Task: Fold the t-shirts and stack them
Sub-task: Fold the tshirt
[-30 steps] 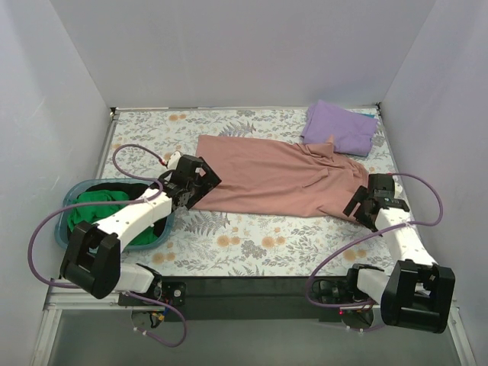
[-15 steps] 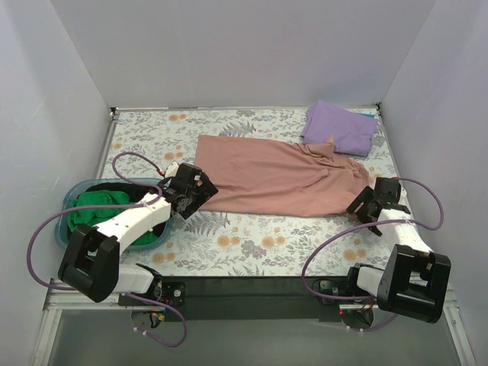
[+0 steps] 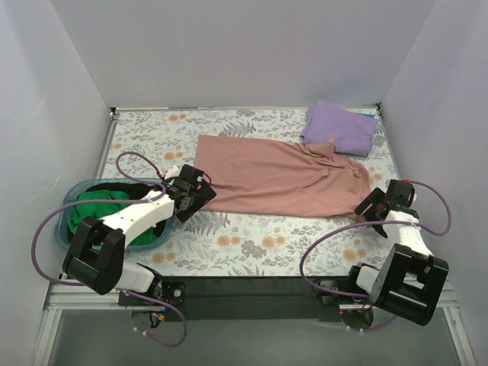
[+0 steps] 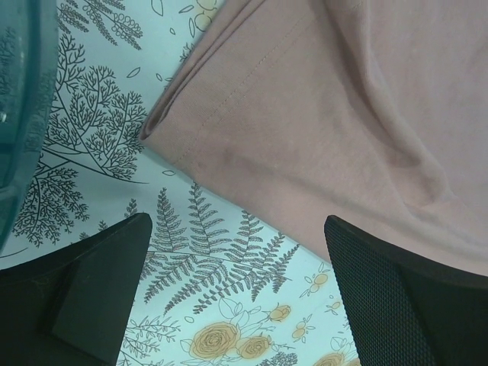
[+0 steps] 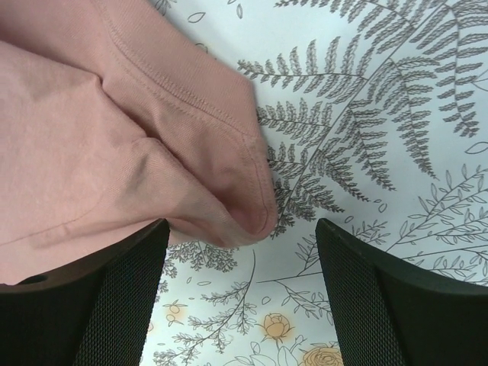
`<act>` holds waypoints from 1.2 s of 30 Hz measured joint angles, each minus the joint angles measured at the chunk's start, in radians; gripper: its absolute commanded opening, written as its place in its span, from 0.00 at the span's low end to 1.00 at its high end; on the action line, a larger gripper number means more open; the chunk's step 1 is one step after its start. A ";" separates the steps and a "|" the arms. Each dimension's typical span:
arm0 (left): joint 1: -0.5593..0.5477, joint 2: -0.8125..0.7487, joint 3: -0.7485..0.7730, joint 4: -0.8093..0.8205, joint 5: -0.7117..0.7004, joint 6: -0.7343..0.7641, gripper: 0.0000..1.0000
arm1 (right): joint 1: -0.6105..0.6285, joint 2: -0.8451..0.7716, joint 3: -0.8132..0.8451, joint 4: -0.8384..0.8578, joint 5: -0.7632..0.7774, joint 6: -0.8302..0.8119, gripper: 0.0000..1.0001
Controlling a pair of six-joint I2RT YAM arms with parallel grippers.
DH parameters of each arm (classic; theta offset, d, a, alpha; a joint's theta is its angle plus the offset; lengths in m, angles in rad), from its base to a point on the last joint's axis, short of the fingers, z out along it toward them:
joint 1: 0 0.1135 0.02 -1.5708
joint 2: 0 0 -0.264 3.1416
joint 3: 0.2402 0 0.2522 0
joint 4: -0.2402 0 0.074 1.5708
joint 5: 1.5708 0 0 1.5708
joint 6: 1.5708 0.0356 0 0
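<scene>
A dusty-pink t-shirt [image 3: 278,177] lies spread lengthwise across the middle of the table. Its left hem corner shows in the left wrist view [image 4: 320,99], its right folded corner in the right wrist view [image 5: 145,130]. A folded lavender t-shirt [image 3: 340,127] lies at the back right. A green t-shirt [image 3: 95,207] sits in the teal basket [image 3: 69,200] at the left. My left gripper [image 3: 200,191] is open and empty just off the pink shirt's near-left corner. My right gripper [image 3: 372,204] is open and empty at the shirt's right end.
The table carries a floral cloth [image 3: 252,240]. White walls close in the left, back and right sides. The basket rim shows at the left edge of the left wrist view [image 4: 23,114]. Purple cables loop beside both arms.
The left gripper has moved slightly toward the near side; the right arm swung outward to the right. The shirt lies as left, its edges released.
</scene>
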 measured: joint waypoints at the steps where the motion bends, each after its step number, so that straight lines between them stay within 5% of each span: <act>1: 0.000 0.000 0.002 -0.001 -0.002 -0.001 0.97 | 0.000 0.000 0.001 0.000 -0.011 -0.002 0.83; 8: 0.000 0.008 0.011 -0.006 -0.015 -0.005 0.97 | 0.000 0.039 0.037 0.018 -0.037 -0.005 0.71; 11: 0.000 0.016 0.012 -0.010 -0.019 -0.005 0.97 | -0.001 0.086 0.043 0.029 -0.016 -0.002 0.51; 12: 0.000 0.016 0.012 -0.013 -0.019 -0.005 0.97 | -0.003 0.099 0.043 0.027 -0.002 -0.005 0.32; 16: 0.000 0.017 0.013 -0.025 -0.022 -0.007 0.97 | -0.026 0.105 0.045 0.013 0.035 0.001 0.05; 21: 0.000 0.021 0.013 -0.030 -0.023 -0.015 0.97 | -0.088 0.060 0.045 -0.023 0.085 -0.003 0.01; 27: 0.000 0.042 0.012 -0.021 -0.013 -0.027 0.80 | -0.125 0.029 0.047 -0.039 0.075 -0.020 0.01; 34: -0.001 0.079 0.000 0.016 0.005 -0.038 0.49 | -0.125 0.029 0.047 -0.040 0.043 -0.030 0.01; 36: -0.001 0.111 0.001 0.029 0.006 -0.043 0.10 | -0.124 0.029 0.047 -0.040 0.036 -0.031 0.01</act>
